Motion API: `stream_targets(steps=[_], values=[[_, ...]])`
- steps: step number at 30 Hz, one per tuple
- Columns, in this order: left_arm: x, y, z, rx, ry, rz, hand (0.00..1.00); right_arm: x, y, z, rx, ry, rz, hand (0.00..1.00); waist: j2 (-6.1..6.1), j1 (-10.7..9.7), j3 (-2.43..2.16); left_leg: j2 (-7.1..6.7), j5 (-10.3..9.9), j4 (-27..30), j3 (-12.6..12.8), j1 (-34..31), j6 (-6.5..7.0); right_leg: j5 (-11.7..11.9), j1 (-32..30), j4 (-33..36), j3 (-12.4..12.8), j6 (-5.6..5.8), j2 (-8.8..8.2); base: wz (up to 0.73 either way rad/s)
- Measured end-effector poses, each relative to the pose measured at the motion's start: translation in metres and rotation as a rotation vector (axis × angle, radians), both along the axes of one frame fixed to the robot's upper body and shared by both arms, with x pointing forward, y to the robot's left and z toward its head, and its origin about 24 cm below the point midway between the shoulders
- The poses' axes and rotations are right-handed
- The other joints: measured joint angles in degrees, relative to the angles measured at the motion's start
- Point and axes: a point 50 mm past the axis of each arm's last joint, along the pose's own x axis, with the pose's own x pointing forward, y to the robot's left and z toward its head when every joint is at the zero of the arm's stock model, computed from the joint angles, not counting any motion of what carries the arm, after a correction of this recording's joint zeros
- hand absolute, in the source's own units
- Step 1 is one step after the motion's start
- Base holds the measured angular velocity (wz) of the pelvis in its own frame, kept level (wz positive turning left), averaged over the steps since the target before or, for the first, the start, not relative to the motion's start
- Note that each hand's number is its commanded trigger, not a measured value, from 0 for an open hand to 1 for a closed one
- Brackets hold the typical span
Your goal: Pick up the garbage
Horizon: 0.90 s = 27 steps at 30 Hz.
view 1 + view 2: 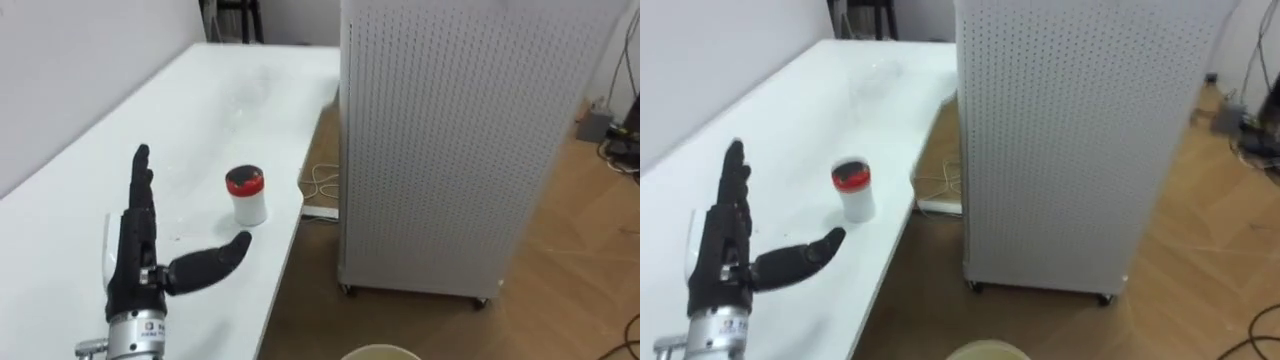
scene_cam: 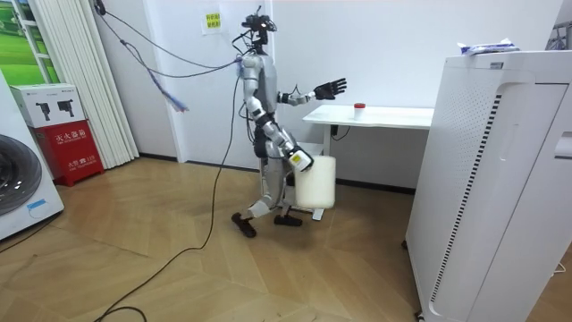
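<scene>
White tabletop (image 1: 200,90) carries a red-capped jar (image 1: 246,194), with the left hand (image 1: 140,255) in the air well above the table, fingers straight and wide. Right hand (image 2: 302,164) is closed on a bin (image 2: 317,186).

A long white table (image 1: 230,90) ran along the wall on the left, a tall perforated white cabinet (image 1: 450,150) stood on the wooden floor (image 1: 580,250) just to its right, and a white cable (image 1: 318,182) lay looped on the floor between them.
</scene>
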Motion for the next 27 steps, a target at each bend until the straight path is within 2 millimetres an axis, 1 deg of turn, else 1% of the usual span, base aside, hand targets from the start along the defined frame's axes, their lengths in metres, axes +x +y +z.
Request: stream_targets(steps=[1,2,3,4,5,6,7,8,9,10,11,12,14,15,17,18,22,27], values=[[0.000,0.001,0.000,-0.001,-0.002,0.008,0.00,0.004,0.001,0.002,0.001,-0.012,0.005,1.00,0.32,0.0,0.05,0.00,-0.1,-0.4,-0.4,0.4,-0.07,-0.8,-1.5,0.8,0.1,-0.32,-0.02,0.06],[0.000,0.000,0.000,-0.003,-0.004,0.009,0.00,0.008,0.002,0.004,0.004,-0.028,0.011,1.00,0.97,-0.3,-0.02,0.21,-0.2,-1.6,-1.4,1.3,-0.18,-3.0,-4.4,0.4,-0.3,-0.78,0.11,0.15],[0.001,0.000,0.001,-0.002,-0.007,0.008,0.00,0.011,0.004,0.006,0.005,-0.037,0.018,1.00,1.43,-0.3,0.03,0.68,-0.2,-2.7,-2.1,2.4,-0.40,-4.6,-7.5,-2.3,-0.1,-0.92,0.70,0.24],[0.001,0.000,0.001,-0.001,-0.008,0.008,0.00,0.011,0.004,0.006,0.005,-0.037,0.023,1.00,1.59,-0.4,0.09,0.78,-0.2,-3.3,-2.8,2.9,-0.58,-5.3,-8.4,-5.0,-0.2,-0.92,0.96,0.39],[0.002,0.000,0.002,-0.001,-0.011,0.008,0.00,0.011,0.005,0.005,0.003,-0.035,0.030,1.00,1.66,-1.1,0.12,0.98,-0.2,-4.2,-4.0,3.8,-0.93,-5.4,-9.2,-12.3,0.1,-1.00,1.64,0.57],[0.002,0.001,0.002,-0.002,-0.011,0.014,0.00,0.010,0.007,0.005,-0.002,-0.031,0.042,1.00,1.53,-1.8,0.08,1.23,-0.4,-5.1,-4.3,4.7,-1.46,-4.6,-9.1,-21.6,-0.1,-1.02,2.14,0.62],[0.001,0.001,0.002,0.000,-0.012,0.016,0.00,0.010,0.007,0.004,-0.002,-0.031,0.046,1.00,1.48,-2.1,0.06,1.40,-0.6,-5.3,-4.3,4.9,-1.81,-3.2,-8.9,-26.1,-0.1,-1.07,2.57,0.67],[0.001,0.001,0.001,0.003,-0.006,0.016,0.00,0.009,0.008,0.004,-0.005,-0.027,0.047,1.00,1.34,-2.9,0.02,1.80,-0.9,-5.6,-4.4,5.6,-2.44,1.7,-8.3,-29.8,-0.3,-2.01,3.00,0.54],[0.000,0.001,0.000,0.004,0.000,0.015,0.00,0.009,0.007,0.004,-0.010,-0.025,0.052,1.00,1.62,-2.9,-0.17,2.60,-1.1,-6.5,-4.4,6.7,-3.24,1.8,-7.3,-31.7,-0.4,-2.32,4.09,0.35],[0.000,0.002,0.000,0.004,-0.001,0.020,0.00,0.010,0.008,0.004,-0.013,-0.029,0.057,1.00,1.59,-2.4,-0.17,2.88,-0.9,-7.2,-4.6,6.9,-3.68,1.9,-7.1,-32.4,-0.4,-2.65,4.63,0.00],[0.000,0.003,0.000,0.003,-0.007,0.033,0.00,0.014,0.009,0.006,-0.012,-0.040,0.065,1.00,1.56,-2.0,-0.17,3.57,-0.6,-7.9,-4.8,7.0,-4.22,2.2,-6.4,-33.8,-0.4,-3.16,5.10,-0.15],[0.000,0.003,0.000,0.003,-0.006,0.034,0.00,0.017,0.009,0.008,-0.013,-0.050,0.073,1.00,1.51,-1.9,-0.17,4.03,-0.3,-8.3,-5.4,7.1,-4.63,2.5,-5.8,-34.8,-0.4,-3.57,5.99,-0.10],[0.000,0.004,0.000,0.005,0.002,0.039,0.00,0.018,0.010,0.009,-0.014,-0.054,0.094,1.00,1.43,-1.9,-0.14,4.59,-0.1,-9.5,-5.7,8.3,-5.09,2.7,-4.2,-36.9,-0.5,-3.96,6.99,-0.08],[0.000,0.004,0.000,0.005,0.004,0.040,0.00,0.018,0.011,0.009,-0.011,-0.053,0.103,1.00,1.39,-1.9,-0.13,4.62,0.0,-10.5,-6.0,9.4,-5.19,2.8,-3.2,-38.0,-0.5,-4.02,7.53,-0.09],[0.000,0.003,0.002,0.005,-0.005,0.037,0.00,0.019,0.011,0.010,-0.008,-0.058,0.109,1.00,1.32,-2.0,-0.10,4.66,0.2,-12.1,-6.3,10.9,-5.58,2.8,-2.1,-39.0,-0.2,-4.05,7.84,-0.12],[0.000,0.003,0.003,0.004,-0.008,0.036,0.00,0.020,0.011,0.011,-0.004,-0.064,0.113,1.00,1.34,-2.0,-0.10,4.76,0.3,-13.1,-6.3,11.9,-5.73,2.8,-1.4,-39.7,-0.2,-4.07,8.26,-0.12],[0.000,0.002,0.008,0.002,-0.033,0.029,0.00,0.020,0.011,0.011,0.000,-0.064,0.116,1.00,1.06,-1.9,-0.11,4.82,0.3,-14.9,-6.6,13.3,-5.82,2.9,-0.1,-41.2,-0.6,-4.12,8.57,-0.01],[-0.003,0.003,0.006,0.004,-0.023,0.039,0.00,0.019,0.013,0.011,0.014,-0.067,0.129,1.00,1.05,-1.9,-0.12,4.81,0.4,-17.0,-7.2,14.9,-5.86,3.4,1.6,-43.5,-0.8,-3.48,8.83,0.02]])
